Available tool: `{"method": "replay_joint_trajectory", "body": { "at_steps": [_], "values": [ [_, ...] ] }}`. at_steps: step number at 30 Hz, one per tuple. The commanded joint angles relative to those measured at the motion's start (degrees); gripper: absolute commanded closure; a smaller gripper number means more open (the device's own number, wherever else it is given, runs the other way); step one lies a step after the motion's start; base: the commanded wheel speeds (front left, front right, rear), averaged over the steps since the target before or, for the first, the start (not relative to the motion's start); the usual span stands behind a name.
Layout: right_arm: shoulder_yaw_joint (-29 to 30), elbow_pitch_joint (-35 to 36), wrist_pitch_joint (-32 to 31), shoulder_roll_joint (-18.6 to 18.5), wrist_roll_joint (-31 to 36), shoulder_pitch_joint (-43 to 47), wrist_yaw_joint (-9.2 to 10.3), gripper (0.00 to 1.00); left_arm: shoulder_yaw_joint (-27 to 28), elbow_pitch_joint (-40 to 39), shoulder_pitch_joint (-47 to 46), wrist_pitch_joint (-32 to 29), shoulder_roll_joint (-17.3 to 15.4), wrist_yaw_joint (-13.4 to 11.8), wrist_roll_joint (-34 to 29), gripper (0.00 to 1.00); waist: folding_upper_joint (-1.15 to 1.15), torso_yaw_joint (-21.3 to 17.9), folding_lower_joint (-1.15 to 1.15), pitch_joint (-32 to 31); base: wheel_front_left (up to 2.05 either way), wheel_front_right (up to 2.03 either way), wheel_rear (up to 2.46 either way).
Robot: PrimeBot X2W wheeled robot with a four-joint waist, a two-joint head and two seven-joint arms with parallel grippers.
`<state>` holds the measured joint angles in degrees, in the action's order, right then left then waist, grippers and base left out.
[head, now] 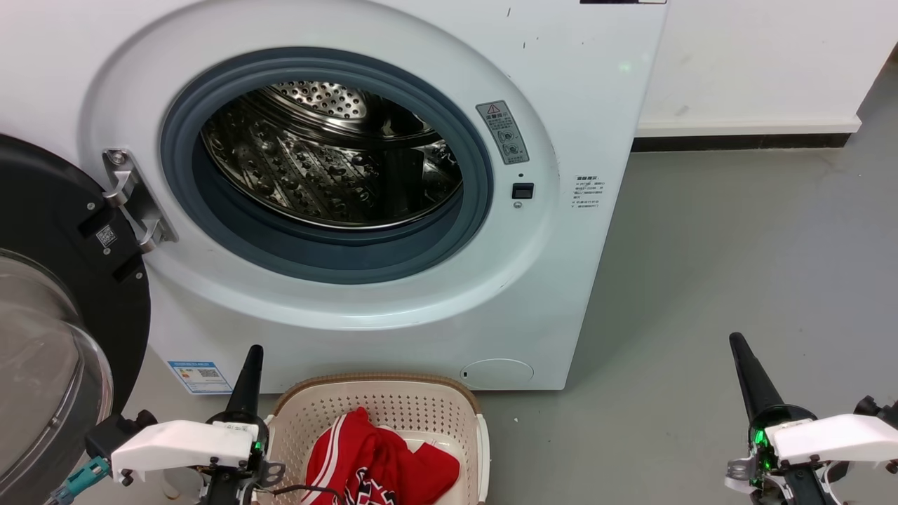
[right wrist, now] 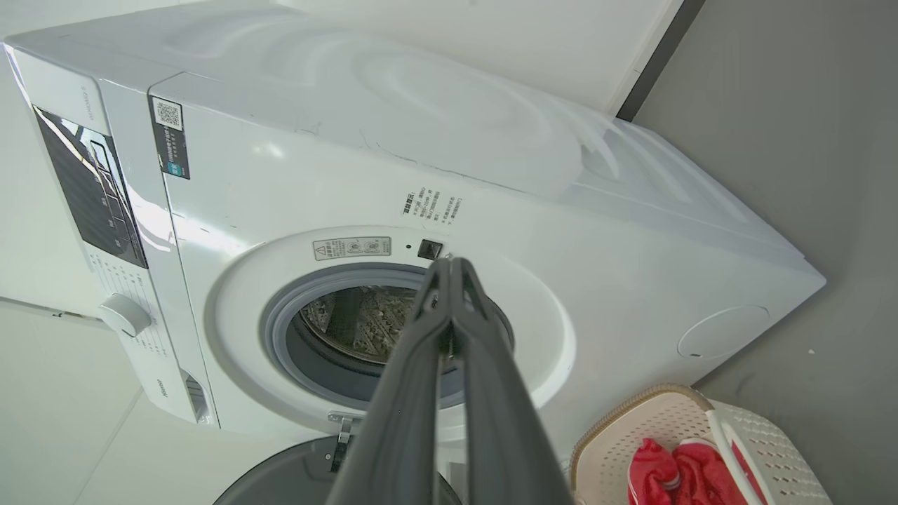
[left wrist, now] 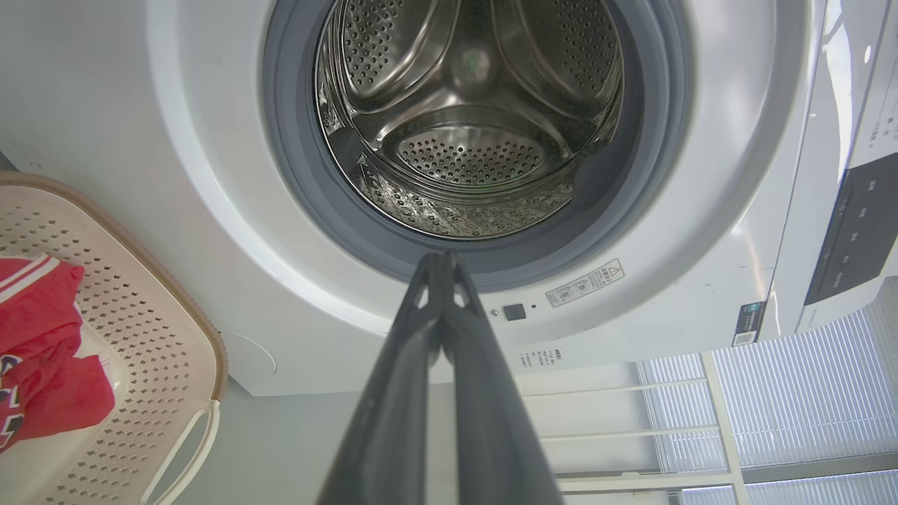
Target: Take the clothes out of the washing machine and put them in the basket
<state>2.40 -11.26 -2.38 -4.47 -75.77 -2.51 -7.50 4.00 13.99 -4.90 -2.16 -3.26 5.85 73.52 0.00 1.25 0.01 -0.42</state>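
- Evidently the clothes [head: 382, 459] lie in the basket [head: 379, 379], a red heap with a white-striped piece and some black-and-white lettering at the near edge; no red shows anywhere else.
- Inside the washing machine [head: 596, 105] the steel drum [head: 330, 161] looks bare in the head view and in the left wrist view; its lowest near part is hidden behind the grey rubber rim, so I cannot vouch for that corner.
- Its door [head: 77, 280] stands swung wide to the left; I judge that this keeps the round opening free for an arm to reach in.
- On the floor [head: 736, 245] the basket sits just in front of the machine, below the opening; probably so that cloth pulled out has only a short way to travel.
- At the lower left the left fingers [head: 249, 382] are pressed together and grip nothing; they point up just beside the basket's left rim.
- Likewise the right fingers [head: 749, 375] are closed on nothing, well apart from the basket over bare floor.
- With both arms low, parted and empty, the task looks done or very nearly so; a last look into the drum's hidden corner would settle it.
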Motion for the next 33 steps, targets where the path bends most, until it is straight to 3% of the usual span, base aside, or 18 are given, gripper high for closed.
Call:
{"method": "replay_joint_trajectory", "body": {
  "at_steps": [1, 33],
  "values": [
    [0.2, 0.0, -0.2, -0.2, -1.2, -1.6, 0.01, 1.0, 0.3, -0.3, -0.9, -0.3, 0.0, 0.3, 1.2, 1.0, 0.0, 0.0, -0.01, 0.0, 0.0, 0.0, 0.0],
    [1.9, -2.3, -2.3, 0.2, -15.4, -3.7, 0.02, 1.0, 2.3, 0.0, -1.4, -3.9, 0.4, 1.6, 16.0, 1.0, 0.0, -1.0, -0.01, 0.5, 0.0, 0.0, 0.0]
  ]
}}
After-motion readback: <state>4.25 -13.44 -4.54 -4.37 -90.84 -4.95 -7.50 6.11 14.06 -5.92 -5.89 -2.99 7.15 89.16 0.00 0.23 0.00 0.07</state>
